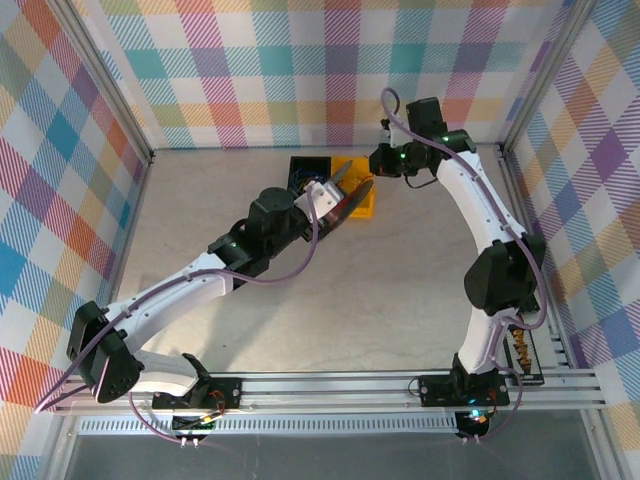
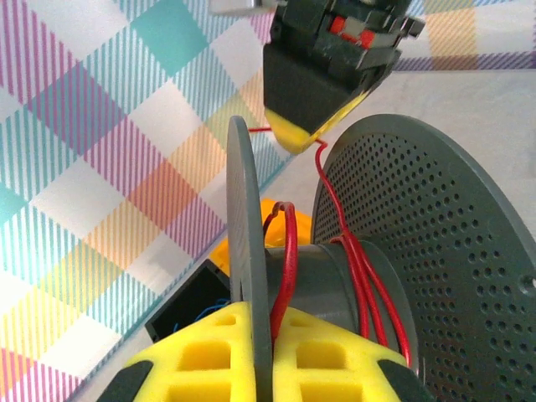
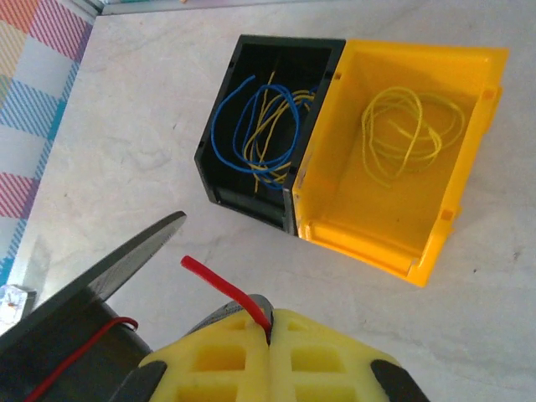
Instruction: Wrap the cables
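Yellow left fingers (image 2: 239, 352) clamped on the spool (image 2: 435, 251) by its near flange, red wire (image 2: 289, 243) looped round the hub, running up to right fingers (image 3: 251, 352) pinched shut on its free end just above

Spool (image 2: 435, 251): perforated flange cut off by the left wrist view's right and bottom edges; hub partly behind the thin flange.
Red wire (image 3: 219, 286): vanishes between the right gripper (image 3: 270, 343) pads; too fine to trace from above.
Black bin (image 2: 188, 308): partly hidden behind the yellow left finger in the left wrist view.
Yellow bin (image 1: 365, 208): from above, partly covered by spool and left gripper (image 1: 338, 203).
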You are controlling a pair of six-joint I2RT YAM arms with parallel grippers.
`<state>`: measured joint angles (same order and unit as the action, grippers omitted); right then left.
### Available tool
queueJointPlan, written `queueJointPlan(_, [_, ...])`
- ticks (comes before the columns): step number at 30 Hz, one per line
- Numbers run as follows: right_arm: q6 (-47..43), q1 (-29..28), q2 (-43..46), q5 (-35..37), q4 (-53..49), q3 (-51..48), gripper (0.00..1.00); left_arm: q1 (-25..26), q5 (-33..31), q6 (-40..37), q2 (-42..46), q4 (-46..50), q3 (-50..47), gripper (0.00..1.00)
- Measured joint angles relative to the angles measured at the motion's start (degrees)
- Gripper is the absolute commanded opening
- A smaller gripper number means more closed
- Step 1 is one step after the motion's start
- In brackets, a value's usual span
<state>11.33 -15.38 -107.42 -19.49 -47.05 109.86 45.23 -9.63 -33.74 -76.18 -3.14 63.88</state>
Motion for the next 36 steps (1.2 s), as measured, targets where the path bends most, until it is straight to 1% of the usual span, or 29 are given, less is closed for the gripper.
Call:
queueJointPlan(5, [3.50,1.53,0.09,-4.26,1.88,-5.60,0.00,0.13,3.15,-1.11,0.09,1.70,0.00,0.00])
queueJointPlan(10, [6.34,2.45,0.26,-7.82,3.85,-9.75,0.00,1.16,3.43,-2.40,0.09,3.72,0.00,0.00])
queueJointPlan(18, [11.65,3.48,0.37,-11.96,5.03,-11.21,0.00,4.26,1.90,-4.09,0.09,4.92,1.03,0.00])
queueJointPlan(21, [13.20,3.76,0.37,-13.07,5.35,-11.43,0.00,4.70,1.44,-4.68,0.07,5.86,1.68,0.00])
queueJointPlan(31, [15.52,4.55,0.39,-16.15,7.15,-13.07,0.00,7.72,-0.79,-5.95,-0.33,8.52,3.63,0.00])
queueJointPlan(36, [16.59,6.45,0.31,-17.94,7.06,-13.94,0.00,8.50,-1.62,-6.25,-1.36,9.20,4.63,0.00])
